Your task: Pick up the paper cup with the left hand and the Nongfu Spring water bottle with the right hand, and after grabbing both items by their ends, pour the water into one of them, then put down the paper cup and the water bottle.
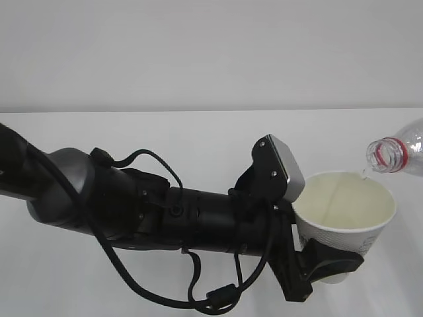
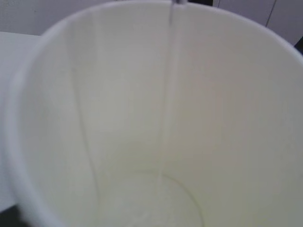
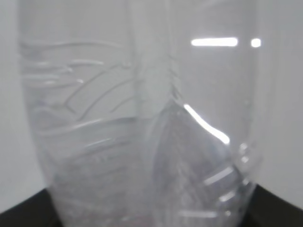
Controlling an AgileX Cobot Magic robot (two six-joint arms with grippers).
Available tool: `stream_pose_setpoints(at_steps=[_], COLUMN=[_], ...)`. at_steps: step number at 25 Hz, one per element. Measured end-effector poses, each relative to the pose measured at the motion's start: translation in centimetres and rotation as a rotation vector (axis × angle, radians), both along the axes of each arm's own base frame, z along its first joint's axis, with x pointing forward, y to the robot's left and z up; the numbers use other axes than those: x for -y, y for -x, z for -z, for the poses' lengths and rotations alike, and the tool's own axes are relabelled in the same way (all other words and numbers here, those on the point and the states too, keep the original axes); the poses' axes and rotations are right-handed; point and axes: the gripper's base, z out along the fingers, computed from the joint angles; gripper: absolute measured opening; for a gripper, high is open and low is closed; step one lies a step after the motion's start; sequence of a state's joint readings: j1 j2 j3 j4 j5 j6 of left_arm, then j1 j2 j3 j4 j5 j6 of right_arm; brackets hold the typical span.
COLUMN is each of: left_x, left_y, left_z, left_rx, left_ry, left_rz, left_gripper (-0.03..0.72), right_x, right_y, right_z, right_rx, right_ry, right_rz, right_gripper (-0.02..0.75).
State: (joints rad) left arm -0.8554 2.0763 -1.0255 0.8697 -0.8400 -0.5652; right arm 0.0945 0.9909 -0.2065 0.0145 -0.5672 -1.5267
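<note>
While bottle tips above, fingers clasp cup.

The left hand is black and chunky. Its fat round black arm has thin black cables looping around, plus a light grey square block.

water bottle cut off by the exterior view's right edge — only neck and shoulder show. right hand out of sight there. paper cup base showing below the left hand's fingers — wrist views blurred.
</note>
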Motion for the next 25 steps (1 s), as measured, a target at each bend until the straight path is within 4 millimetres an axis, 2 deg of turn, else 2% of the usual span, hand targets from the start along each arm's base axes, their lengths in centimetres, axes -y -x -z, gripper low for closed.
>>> stream_pose_setpoints(at_steps=[25], left_x=[-0.06], left_y=[-0.06], left_z=[0.17], left_rx=[-0.034], left_ry=[-0.017], left_rz=[-0.017], left_gripper=[0.512], right_x=[0.0], right_y=[0.0], right_z=[-0.02], right_rx=[0.002], right_ry=[0.002], right_rz=[0.0], right_gripper=[0.451])
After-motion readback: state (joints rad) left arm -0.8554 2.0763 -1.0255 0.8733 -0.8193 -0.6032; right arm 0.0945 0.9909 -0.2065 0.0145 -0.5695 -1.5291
